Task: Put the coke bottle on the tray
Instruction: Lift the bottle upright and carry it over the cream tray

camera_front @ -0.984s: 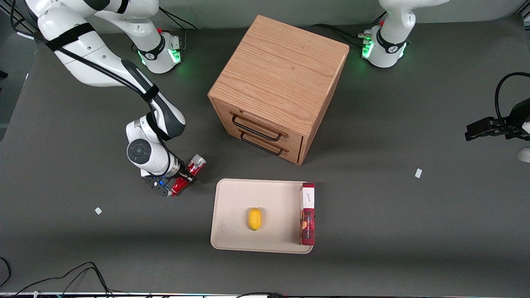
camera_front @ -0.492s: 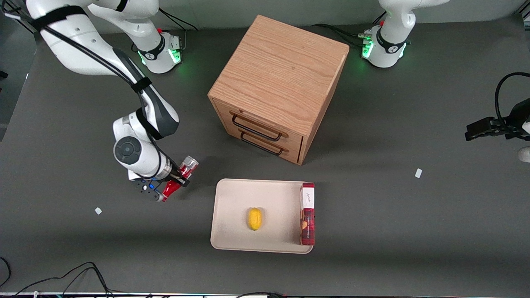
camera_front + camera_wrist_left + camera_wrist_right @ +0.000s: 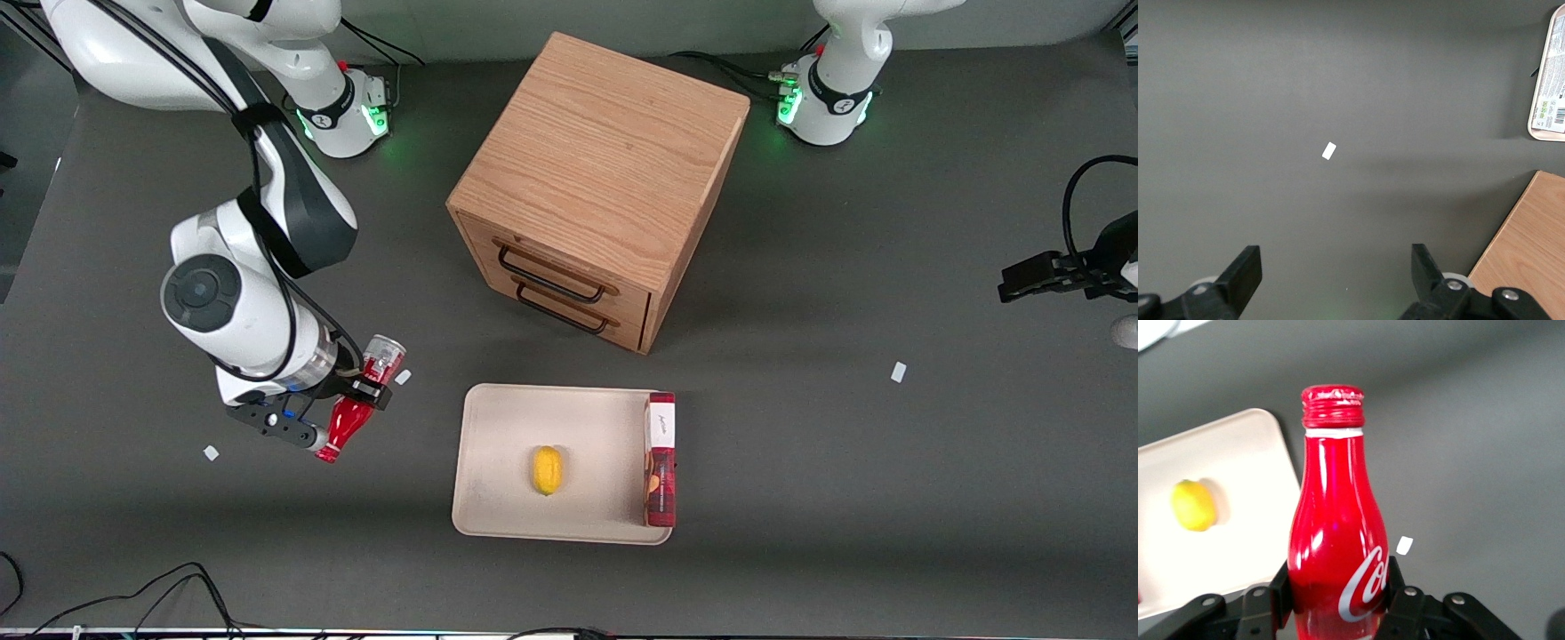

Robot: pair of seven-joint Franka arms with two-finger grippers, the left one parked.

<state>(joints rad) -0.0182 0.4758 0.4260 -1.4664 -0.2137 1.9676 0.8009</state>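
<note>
The coke bottle (image 3: 357, 404) is a slim red bottle with white script, held tilted above the table with its silver base up and its red cap toward the front camera. My right gripper (image 3: 363, 391) is shut on its body, beside the tray toward the working arm's end. In the right wrist view the black fingers (image 3: 1281, 588) press both sides of the bottle (image 3: 1335, 520), with the gripper (image 3: 1337, 587) round its lower body. The cream-beige tray (image 3: 498, 400) lies flat in front of the cabinet; it also shows in the right wrist view (image 3: 1238, 460).
A yellow lemon (image 3: 547, 469) lies mid-tray, also in the right wrist view (image 3: 1193, 505). A red box with a white end (image 3: 660, 458) lies along the tray's edge toward the parked arm. A wooden drawer cabinet (image 3: 596, 169) stands farther from the camera. White scraps (image 3: 402, 377) (image 3: 211, 452) lie near the gripper.
My right arm has risen with the bottle in its grip, drifting toward the working arm's end and nearer the front camera. A white scrap under the bottle has come into view.
</note>
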